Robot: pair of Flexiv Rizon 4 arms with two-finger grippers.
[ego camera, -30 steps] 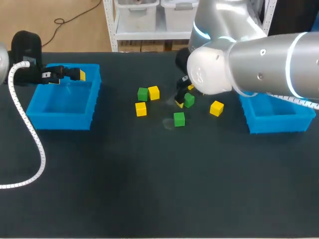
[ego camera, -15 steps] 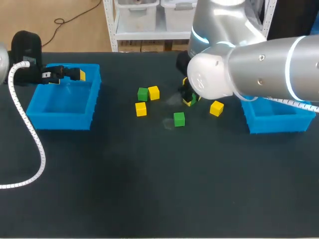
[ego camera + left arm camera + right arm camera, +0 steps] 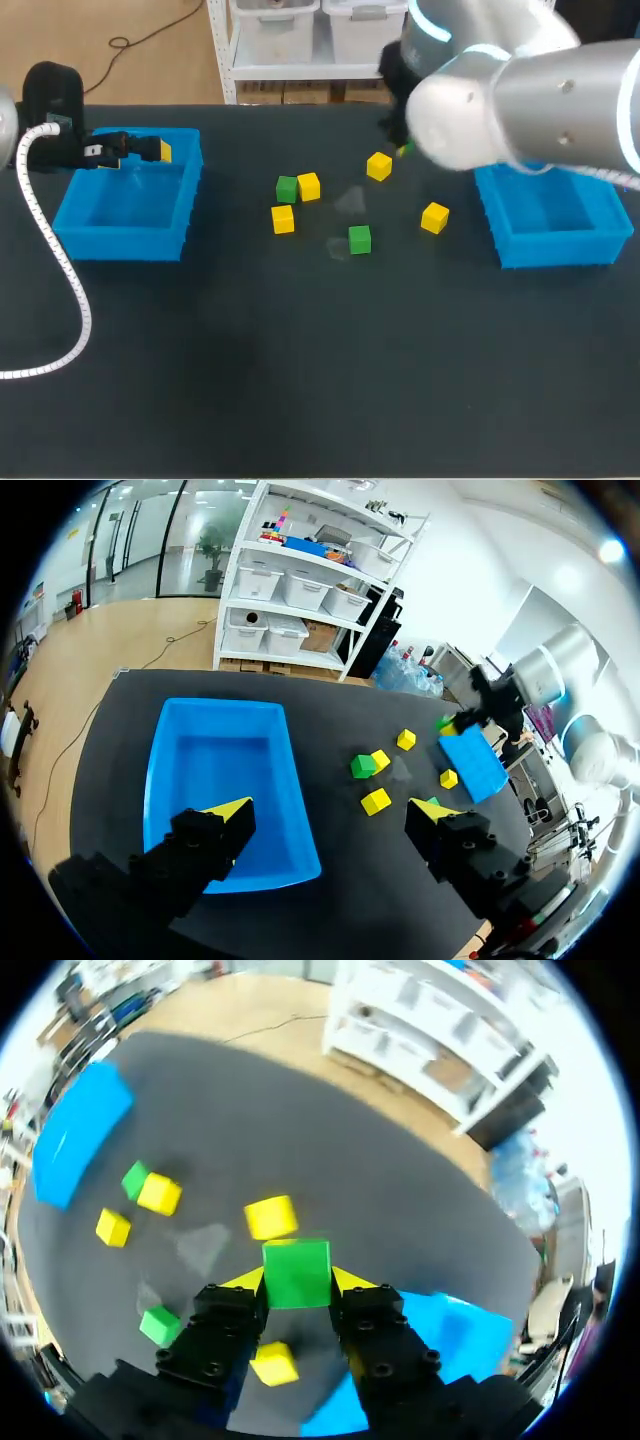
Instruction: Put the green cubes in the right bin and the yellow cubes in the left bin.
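My right gripper (image 3: pixel 296 1282) is shut on a green cube (image 3: pixel 296 1273) and holds it in the air above the table; in the head view only a sliver of that cube (image 3: pixel 405 150) shows under the arm. Under it lie a yellow cube (image 3: pixel 270 1217), a green and yellow pair (image 3: pixel 287 188) (image 3: pixel 309 186), another yellow cube (image 3: pixel 283 219), a lone green cube (image 3: pixel 359 239) and a yellow one (image 3: pixel 434 217). The right bin (image 3: pixel 552 250) is blue and looks empty. My left gripper (image 3: pixel 140 150) stands open over the far edge of the blue left bin (image 3: pixel 125 240).
The cubes lie scattered between the two bins, in the far half of the dark table. A white ribbed cable (image 3: pixel 60 270) hangs from my left arm across the table's left side. The near half of the table holds nothing else.
My right gripper shut on the green cube among the others and lifted it up and back toward the right. The yellow cube beside it now lies uncovered. The left arm kept still.
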